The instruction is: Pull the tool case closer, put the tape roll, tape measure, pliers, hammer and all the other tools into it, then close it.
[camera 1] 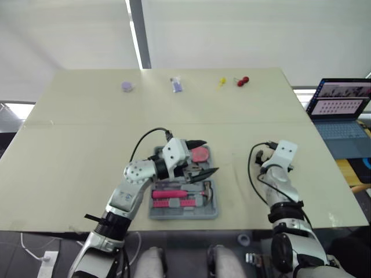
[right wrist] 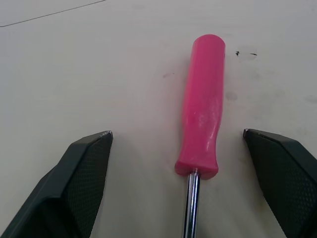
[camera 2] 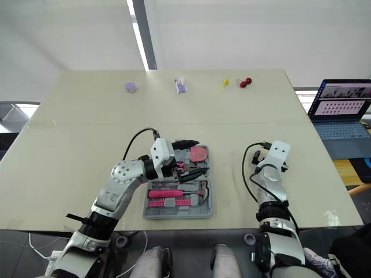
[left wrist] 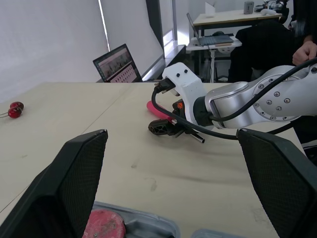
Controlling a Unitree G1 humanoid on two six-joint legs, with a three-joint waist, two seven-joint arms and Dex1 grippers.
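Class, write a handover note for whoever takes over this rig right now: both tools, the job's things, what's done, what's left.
Left tool: open, empty, above the tool case.
Right tool: open, straddling the pink screwdriver, which lies on the table right of the case.
Done: the case sits near the robot, open, holding pink-handled tools and a red round item.
Left: grasp the screwdriver, put it in, close the case.

Between the matt, finely textured black fingers (right wrist: 74,183) of the right gripper (right wrist: 177,132), the screwdriver (right wrist: 200,114) is showing a smooth, faintly glossy pink plastic handle and a shiny metal shaft on the matt, lightly scuffed table (right wrist: 99,59), while the tool case (camera 1: 182,213) under the fingers of the left gripper (camera 1: 210,156) is looking like dull grey plastic.
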